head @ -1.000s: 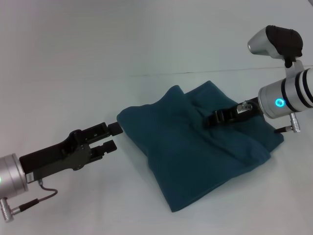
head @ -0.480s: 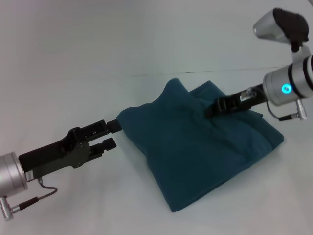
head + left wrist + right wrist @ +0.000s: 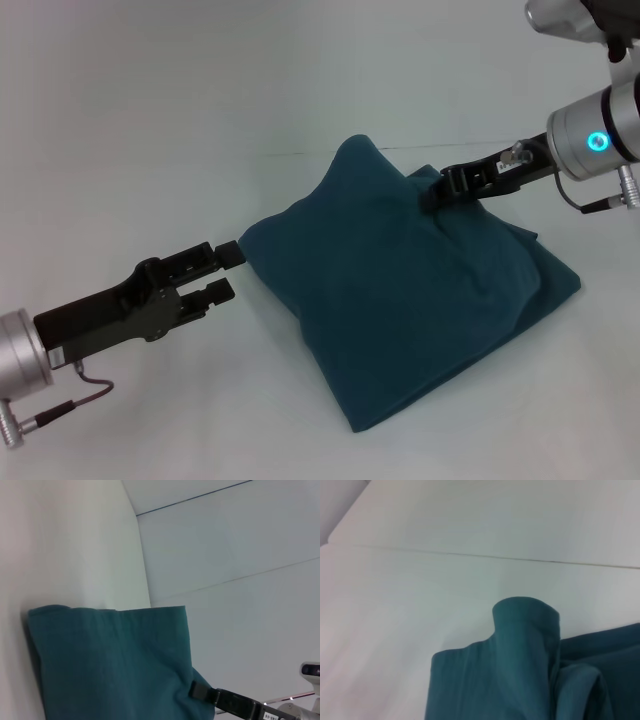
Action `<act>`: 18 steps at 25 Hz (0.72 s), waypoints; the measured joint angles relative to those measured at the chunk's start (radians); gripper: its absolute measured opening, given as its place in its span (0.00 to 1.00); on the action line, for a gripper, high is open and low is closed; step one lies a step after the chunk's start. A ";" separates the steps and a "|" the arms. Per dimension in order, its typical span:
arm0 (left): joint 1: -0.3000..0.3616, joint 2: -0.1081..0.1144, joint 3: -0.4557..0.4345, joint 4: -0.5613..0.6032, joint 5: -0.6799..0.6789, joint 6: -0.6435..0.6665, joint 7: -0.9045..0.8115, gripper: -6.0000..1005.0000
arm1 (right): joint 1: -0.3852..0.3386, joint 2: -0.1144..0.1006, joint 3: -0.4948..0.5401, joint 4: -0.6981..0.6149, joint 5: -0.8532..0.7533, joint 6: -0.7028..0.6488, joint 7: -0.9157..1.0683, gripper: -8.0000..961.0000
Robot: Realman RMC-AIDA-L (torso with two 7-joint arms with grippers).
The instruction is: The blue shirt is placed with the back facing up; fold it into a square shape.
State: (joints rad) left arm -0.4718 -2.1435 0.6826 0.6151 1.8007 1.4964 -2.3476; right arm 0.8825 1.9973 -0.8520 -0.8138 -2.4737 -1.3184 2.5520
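The blue shirt lies folded into a thick bundle on a plain white bench, whose bare surface is crossed by a thin dark seam line behind the cloth. The right gripper is clamped on a fold of the shirt near its far edge and holds that part lifted into a peak above the rest. The left gripper sits well above the bench at the shirt's left corner, its jaws parted.
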 joint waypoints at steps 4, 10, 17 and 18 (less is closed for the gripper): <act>-0.002 0.001 0.000 0.000 -0.001 0.000 0.000 0.73 | 0.000 -0.001 -0.001 -0.017 -0.039 0.006 0.020 0.08; 0.000 -0.001 0.000 0.000 -0.002 0.003 0.001 0.73 | -0.004 -0.003 0.008 -0.076 -0.048 -0.010 0.043 0.08; 0.003 0.000 -0.006 0.000 -0.003 0.004 -0.002 0.73 | -0.006 -0.005 0.022 -0.129 -0.043 -0.057 0.058 0.08; 0.003 0.000 -0.009 0.000 -0.003 0.004 -0.002 0.73 | -0.006 -0.006 0.032 -0.137 -0.041 -0.069 0.058 0.08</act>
State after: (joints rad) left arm -0.4683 -2.1438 0.6732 0.6151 1.7979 1.5007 -2.3492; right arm 0.8766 1.9911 -0.8197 -0.9513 -2.5144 -1.3869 2.6105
